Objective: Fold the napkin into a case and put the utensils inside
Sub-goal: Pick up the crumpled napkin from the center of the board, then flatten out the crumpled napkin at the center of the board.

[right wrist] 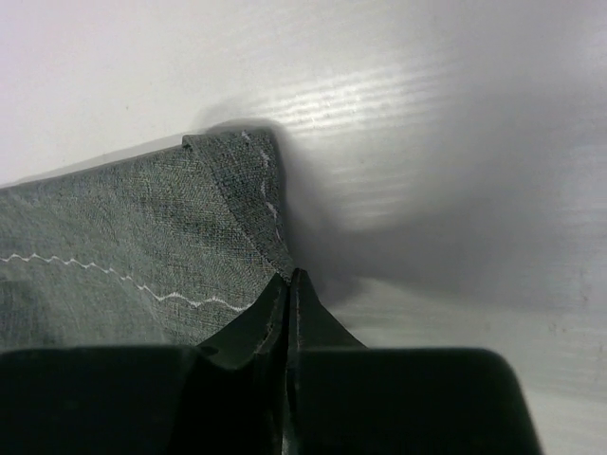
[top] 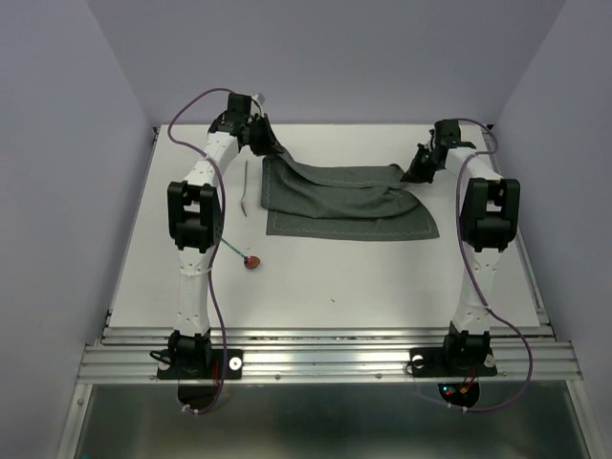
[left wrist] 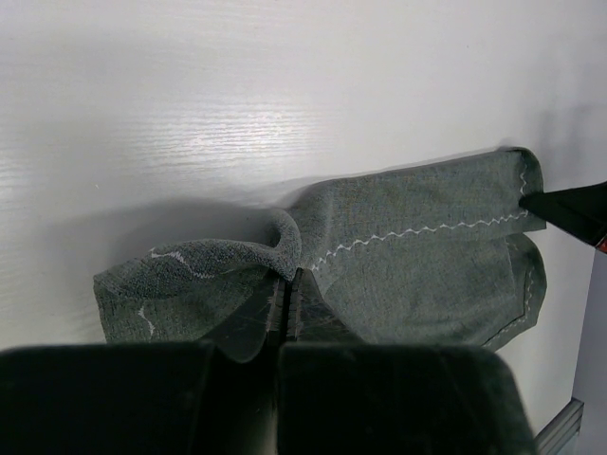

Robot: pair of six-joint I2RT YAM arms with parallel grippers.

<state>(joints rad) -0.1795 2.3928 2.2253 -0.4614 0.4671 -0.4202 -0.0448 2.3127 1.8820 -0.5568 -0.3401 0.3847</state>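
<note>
Finds dark grey fabric napkin (top: 344,206) half-folded, corners clamped in jaws of left gripper (left wrist: 287,284), right gripper (right wrist: 289,280); 2 thin utensils (top: 251,260) on white worktop (top: 382,287).

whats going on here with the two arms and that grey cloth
Both arms are working on the napkin, which lies partly folded toward the far side of the table. The left gripper is shut on its far left corner, and the right gripper is shut on its far right corner. The spoon and the slim grey utensil lie on the table left of the cloth, not yet tucked into anything.
</note>
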